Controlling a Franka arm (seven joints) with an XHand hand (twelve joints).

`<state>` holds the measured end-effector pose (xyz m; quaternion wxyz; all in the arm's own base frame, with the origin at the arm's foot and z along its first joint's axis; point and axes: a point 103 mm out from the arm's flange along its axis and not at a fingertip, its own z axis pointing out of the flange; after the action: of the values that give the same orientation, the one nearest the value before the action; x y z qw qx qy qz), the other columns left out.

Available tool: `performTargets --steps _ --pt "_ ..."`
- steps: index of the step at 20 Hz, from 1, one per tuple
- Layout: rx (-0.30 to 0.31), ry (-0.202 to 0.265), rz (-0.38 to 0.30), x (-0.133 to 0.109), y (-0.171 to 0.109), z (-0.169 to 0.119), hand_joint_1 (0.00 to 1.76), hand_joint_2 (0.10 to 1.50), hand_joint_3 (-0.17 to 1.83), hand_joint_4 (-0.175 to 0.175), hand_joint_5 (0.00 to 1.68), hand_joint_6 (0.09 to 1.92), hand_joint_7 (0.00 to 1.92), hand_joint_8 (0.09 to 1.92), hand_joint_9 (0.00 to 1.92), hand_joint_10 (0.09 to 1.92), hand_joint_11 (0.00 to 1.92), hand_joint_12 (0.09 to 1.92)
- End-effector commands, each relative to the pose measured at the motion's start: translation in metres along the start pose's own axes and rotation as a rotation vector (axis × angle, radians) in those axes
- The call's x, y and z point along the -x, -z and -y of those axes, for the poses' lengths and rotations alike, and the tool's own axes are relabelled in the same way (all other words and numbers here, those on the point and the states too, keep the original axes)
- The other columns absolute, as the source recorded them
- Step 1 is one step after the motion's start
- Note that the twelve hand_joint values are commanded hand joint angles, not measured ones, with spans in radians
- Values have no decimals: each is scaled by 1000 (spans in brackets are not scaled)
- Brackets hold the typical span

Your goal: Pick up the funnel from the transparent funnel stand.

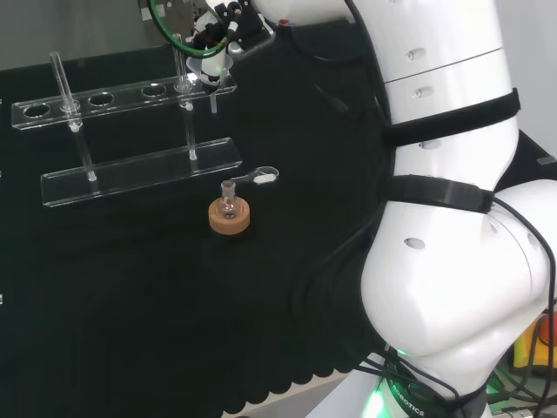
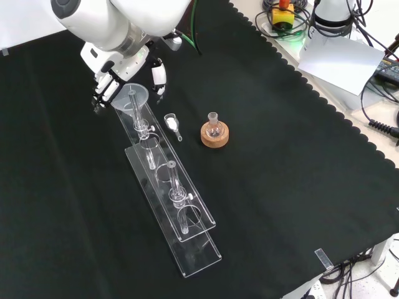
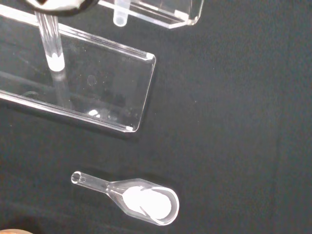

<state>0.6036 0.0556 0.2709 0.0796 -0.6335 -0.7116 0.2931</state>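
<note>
**Robot hand at the funnel**

While the clear conical glass funnel sits in the transparent acrylic funnel stand's right-hand end hole in the head view, the black-and-white robot hand is above it. In the front view, its fingers curl around the funnel's rim at the stand's far end. In the wrist view, a small clear glass scoop lies near the stand's base.

No legible text, label or number anywhere, as far as visible, except part of a brand name on the robot arm's base in the head view.

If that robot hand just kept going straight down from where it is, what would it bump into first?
Most likely the funnel seated at the end of the transparent stand: the robot hand hangs right at its rim. Depth is hard to judge, so it may already touch.
</note>
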Motion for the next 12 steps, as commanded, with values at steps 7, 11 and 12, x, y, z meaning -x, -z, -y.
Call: performTargets --steps 7,11,12 --pt "104 -24 87 -4 11 3 746 723 598 4 555 108 310 695 762 579 555 1345" --pt "169 -46 137 -2 27 13 776 763 582 4 684 304 486 648 880 491 605 1297" --pt "184 -49 140 -1 32 17 782 769 583 5 679 376 512 644 893 479 611 1291"
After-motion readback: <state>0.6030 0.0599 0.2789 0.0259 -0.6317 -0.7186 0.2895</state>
